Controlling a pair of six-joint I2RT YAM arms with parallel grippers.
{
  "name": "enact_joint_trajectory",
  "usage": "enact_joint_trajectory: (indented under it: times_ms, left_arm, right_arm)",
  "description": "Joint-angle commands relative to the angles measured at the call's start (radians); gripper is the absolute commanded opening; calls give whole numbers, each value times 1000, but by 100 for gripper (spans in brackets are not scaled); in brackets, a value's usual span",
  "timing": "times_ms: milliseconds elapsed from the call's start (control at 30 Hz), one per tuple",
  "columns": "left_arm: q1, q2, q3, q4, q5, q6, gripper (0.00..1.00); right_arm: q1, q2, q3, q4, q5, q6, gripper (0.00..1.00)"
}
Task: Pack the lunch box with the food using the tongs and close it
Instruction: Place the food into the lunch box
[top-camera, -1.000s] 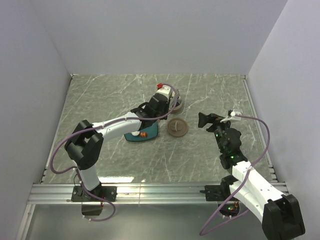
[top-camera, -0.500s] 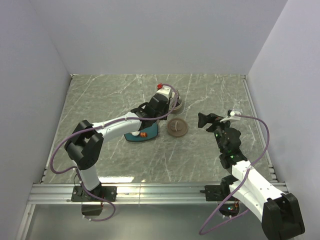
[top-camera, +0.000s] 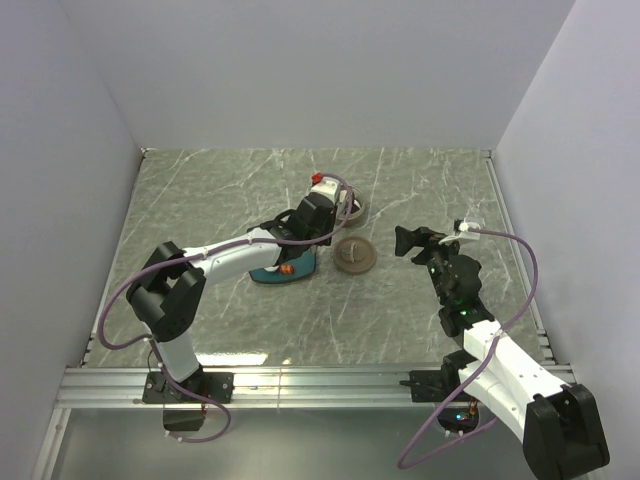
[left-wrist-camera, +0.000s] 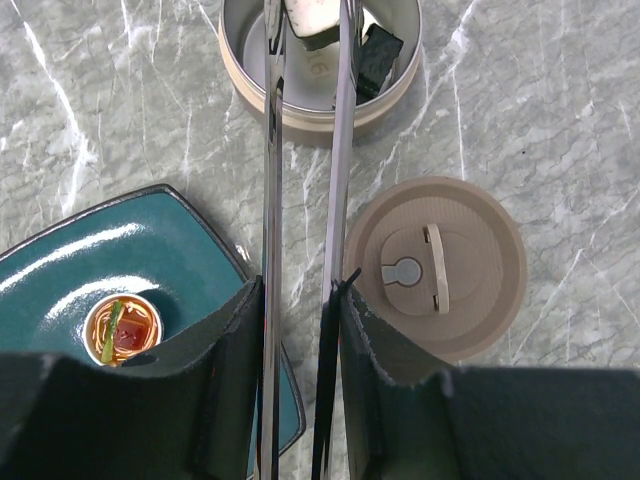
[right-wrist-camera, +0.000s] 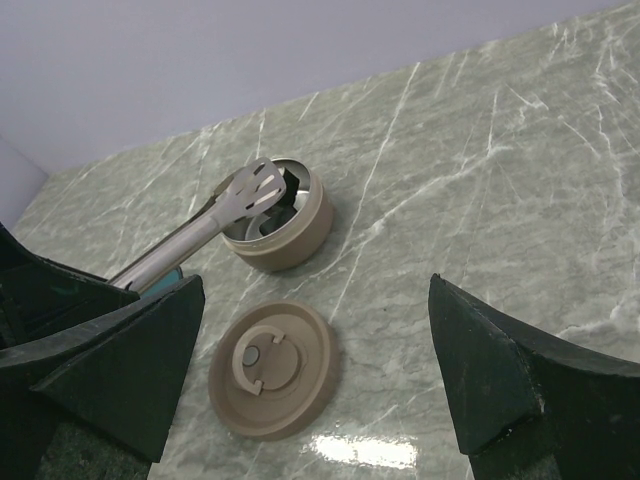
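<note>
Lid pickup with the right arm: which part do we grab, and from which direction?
Probably the raised centre handle of the lid, coming straight down from above. The lid lies flat on the table, top side up, so its low rim leaves little to pinch, while the handle stands up slightly in the middle. The right gripper is already open.

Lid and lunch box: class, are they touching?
Apart. The right wrist view shows a strip of bare table between the lid and the lunch box.
</note>
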Motion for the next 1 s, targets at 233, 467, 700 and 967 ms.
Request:
enact_joint_trajectory:
  times_ms: [233, 467, 700, 967]
  left_arm:
    - [-9, -9, 35, 54, -11, 8, 32]
    - [-23, -30, 31, 63, -24, 16, 45]
    - [-35, -37, 38, 55, -46, 20, 51]
    - [-61, -105, 3, 64, -120, 25, 50]
  right_arm:
    - [-12, 6, 5, 34, -13, 3, 100]
    - [-11, 5, 5, 32, -15, 3, 100]
    - [-12, 8, 6, 31, -19, 3, 100]
    - [-12, 8, 6, 32, -20, 3, 100]
